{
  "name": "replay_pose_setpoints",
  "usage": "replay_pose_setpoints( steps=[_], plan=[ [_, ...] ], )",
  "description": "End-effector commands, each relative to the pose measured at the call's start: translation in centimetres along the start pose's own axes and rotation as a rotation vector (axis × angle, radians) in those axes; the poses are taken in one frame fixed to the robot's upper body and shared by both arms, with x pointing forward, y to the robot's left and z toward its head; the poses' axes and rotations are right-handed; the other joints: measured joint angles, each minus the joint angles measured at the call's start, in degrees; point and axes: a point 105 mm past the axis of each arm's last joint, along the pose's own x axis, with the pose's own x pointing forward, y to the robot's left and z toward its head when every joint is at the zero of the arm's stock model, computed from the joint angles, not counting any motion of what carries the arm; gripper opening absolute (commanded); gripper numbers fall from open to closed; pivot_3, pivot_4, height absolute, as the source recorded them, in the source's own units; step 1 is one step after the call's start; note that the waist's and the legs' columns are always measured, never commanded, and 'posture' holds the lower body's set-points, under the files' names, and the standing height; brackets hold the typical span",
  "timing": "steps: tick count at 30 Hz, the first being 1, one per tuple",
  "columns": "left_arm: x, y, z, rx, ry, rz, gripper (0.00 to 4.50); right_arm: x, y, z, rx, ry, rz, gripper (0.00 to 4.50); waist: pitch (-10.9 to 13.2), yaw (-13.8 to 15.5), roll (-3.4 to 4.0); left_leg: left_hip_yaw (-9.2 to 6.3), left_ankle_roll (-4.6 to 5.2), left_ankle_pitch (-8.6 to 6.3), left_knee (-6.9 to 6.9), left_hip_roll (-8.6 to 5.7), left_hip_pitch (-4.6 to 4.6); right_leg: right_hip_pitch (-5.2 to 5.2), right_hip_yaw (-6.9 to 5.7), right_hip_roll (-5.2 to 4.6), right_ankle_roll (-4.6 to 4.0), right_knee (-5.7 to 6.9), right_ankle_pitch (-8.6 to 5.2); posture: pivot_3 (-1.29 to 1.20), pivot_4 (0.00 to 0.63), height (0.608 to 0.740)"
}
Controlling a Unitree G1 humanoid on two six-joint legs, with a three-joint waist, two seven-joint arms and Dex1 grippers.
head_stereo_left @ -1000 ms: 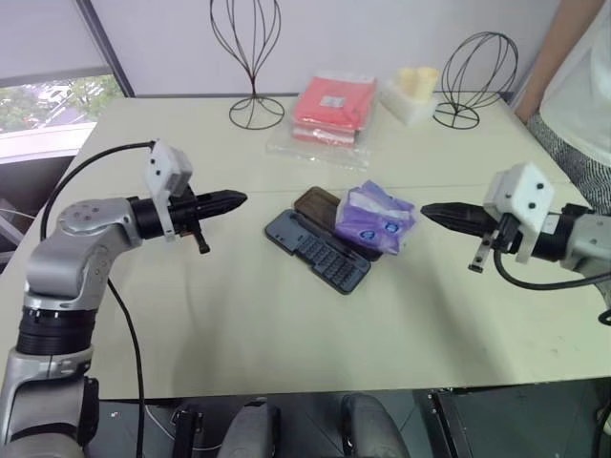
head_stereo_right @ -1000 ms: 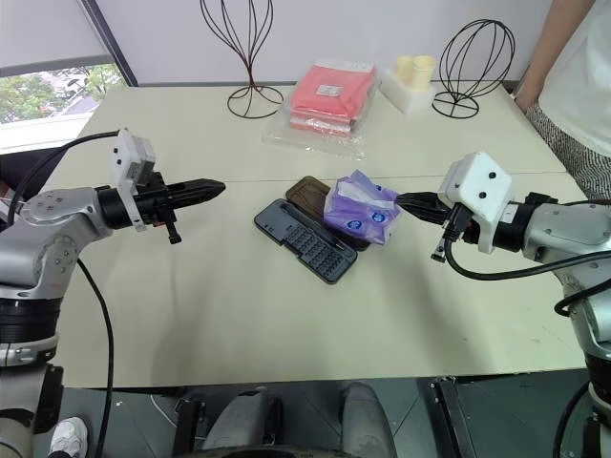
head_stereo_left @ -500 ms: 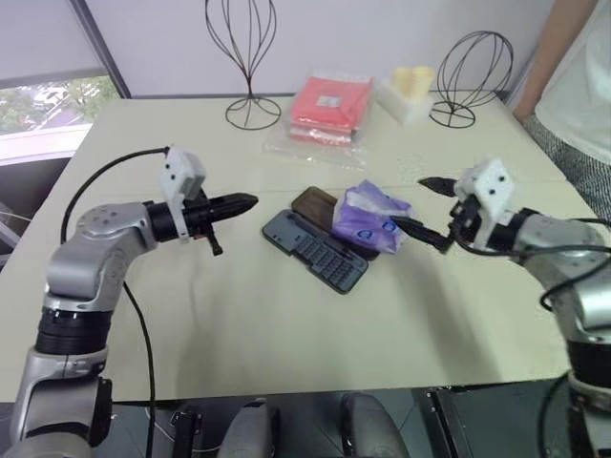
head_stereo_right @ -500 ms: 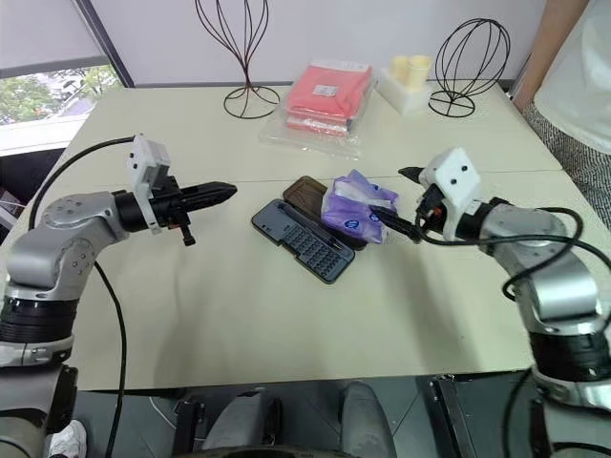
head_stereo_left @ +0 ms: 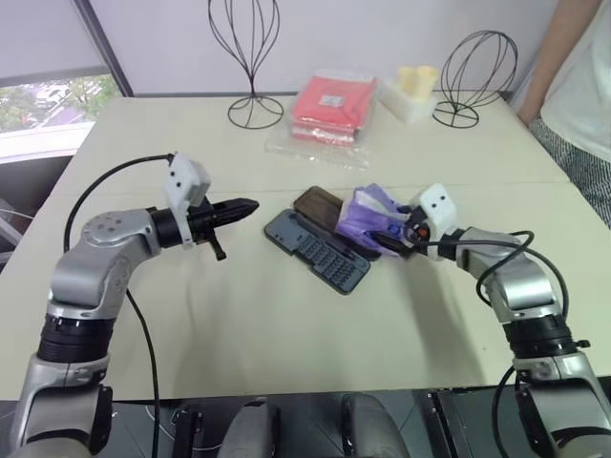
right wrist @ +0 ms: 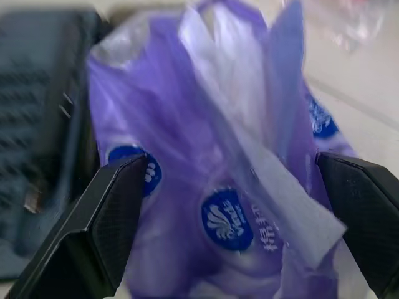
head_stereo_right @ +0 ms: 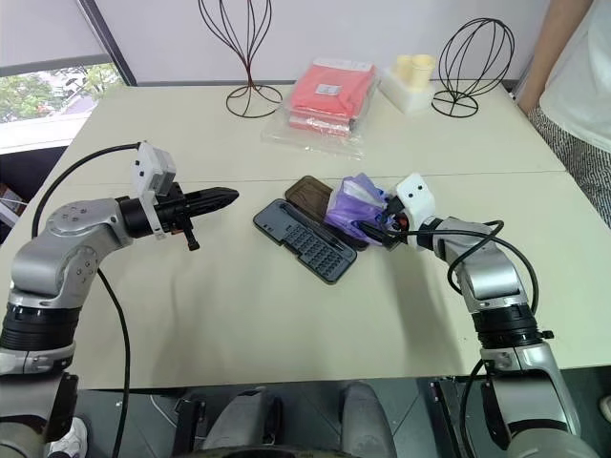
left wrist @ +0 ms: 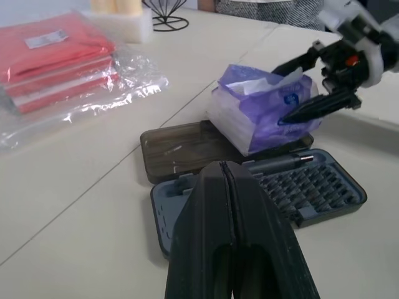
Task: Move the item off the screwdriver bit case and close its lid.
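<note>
The item, a purple-and-white crinkly pack [head_stereo_left: 366,212], rests on the open screwdriver bit case, on the brown lid [head_stereo_left: 313,202] lying flat behind the dark tray of bits. My right gripper [head_stereo_right: 374,218] is open, its black fingers [right wrist: 118,212] reaching around the pack [right wrist: 230,174] from the right, one on each side. The left gripper [head_stereo_left: 250,204] is shut on nothing and hovers left of the case, pointing at it. In the left wrist view the pack [left wrist: 262,106] sits on the lid [left wrist: 177,149].
A flat red packet in clear wrap [head_stereo_left: 329,105] lies behind the case. Two wire stands [head_stereo_left: 253,57] [head_stereo_left: 473,72] and a white block with pale cups [head_stereo_left: 410,95] stand at the back. A person [head_stereo_left: 582,86] is at the table's right edge.
The right gripper opened and came down and in toward the pack, so its fingers now straddle it. The left arm has moved slightly to the right.
</note>
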Motion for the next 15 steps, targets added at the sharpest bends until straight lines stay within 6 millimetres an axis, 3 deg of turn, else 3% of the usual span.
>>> replay_pose_setpoints(
  steps=[1, 7, 15],
  plan=[
    [-0.6, 0.1, 1.4, 0.056, -0.034, 0.026, 0.00, 0.0, -0.3, 1.1, -0.034, -0.036, -0.015, 3.16, 0.0, 0.0, 0.00, 0.00, 0.00, 0.00, 0.00, 0.00, 0.00, 0.00, 0.00, 0.00, 0.00, 0.00, 0.00, 0.00, 0.150, 0.740],
    [-0.4, 0.2, 1.3, 0.061, -0.033, 0.033, 0.00, -0.1, -0.3, 1.3, -0.061, -0.034, -0.018, 0.03, 0.0, 0.0, 0.00, 0.00, 0.00, 0.00, 0.00, 0.00, 0.00, 0.00, 0.00, 0.00, 0.00, 0.00, 0.00, 0.00, 0.150, 0.740],
    [-0.2, 0.4, 1.3, 0.065, -0.035, 0.032, 0.00, -2.1, -1.3, 3.4, -0.077, -0.080, -0.139, 0.03, 0.0, 0.1, 0.00, -0.01, 0.00, 0.00, 0.00, 0.00, 0.00, 0.00, 0.00, 0.00, 0.00, 0.01, 0.00, 0.00, 0.150, 0.740]
  ],
)
